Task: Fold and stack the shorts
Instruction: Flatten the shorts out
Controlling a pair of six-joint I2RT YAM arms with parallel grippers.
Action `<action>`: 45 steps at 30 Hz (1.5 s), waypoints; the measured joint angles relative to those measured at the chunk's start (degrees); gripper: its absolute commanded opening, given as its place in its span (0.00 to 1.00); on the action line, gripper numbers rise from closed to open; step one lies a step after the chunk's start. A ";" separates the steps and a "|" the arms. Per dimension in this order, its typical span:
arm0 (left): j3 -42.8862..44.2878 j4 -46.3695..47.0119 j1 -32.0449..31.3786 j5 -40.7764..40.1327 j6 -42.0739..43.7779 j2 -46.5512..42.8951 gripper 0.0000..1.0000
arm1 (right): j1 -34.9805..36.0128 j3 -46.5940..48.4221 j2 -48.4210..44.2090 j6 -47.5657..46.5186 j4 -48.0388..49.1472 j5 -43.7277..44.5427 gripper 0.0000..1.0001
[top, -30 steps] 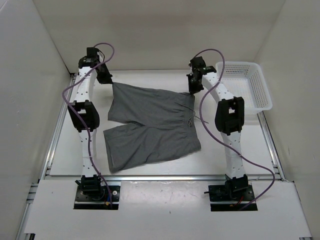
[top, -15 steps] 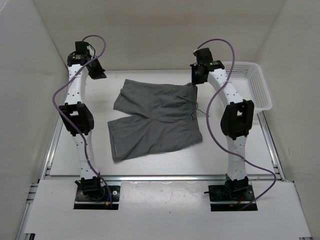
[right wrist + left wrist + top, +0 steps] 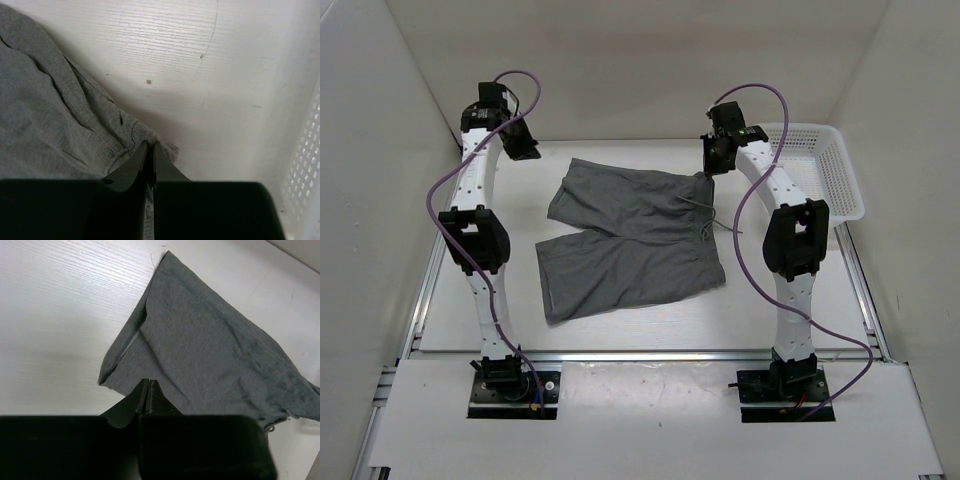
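My left tool (image 3: 148,390) has its fingers pressed together on nothing; it hangs over the table (image 3: 650,330) just above the hem of one leg of the shorts (image 3: 630,240), apart from the cloth. My right tool (image 3: 150,146) is pinched down to a thin slit on the far right waistband corner, and the fabric bunches into creases that run up to its tips. The shorts lie spread flat in the middle of the table, waistband towards the right arm and both legs pointing left, with the drawstring (image 3: 705,228) trailing off the waistband. The basket (image 3: 840,175) sits at the far right corner, just beside the right tool and clear of the shorts.
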 measured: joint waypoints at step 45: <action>-5.55 1.55 -4.68 -9.68 -4.35 12.39 1.00 | 0.00 -0.22 1.73 1.75 -0.85 1.60 1.00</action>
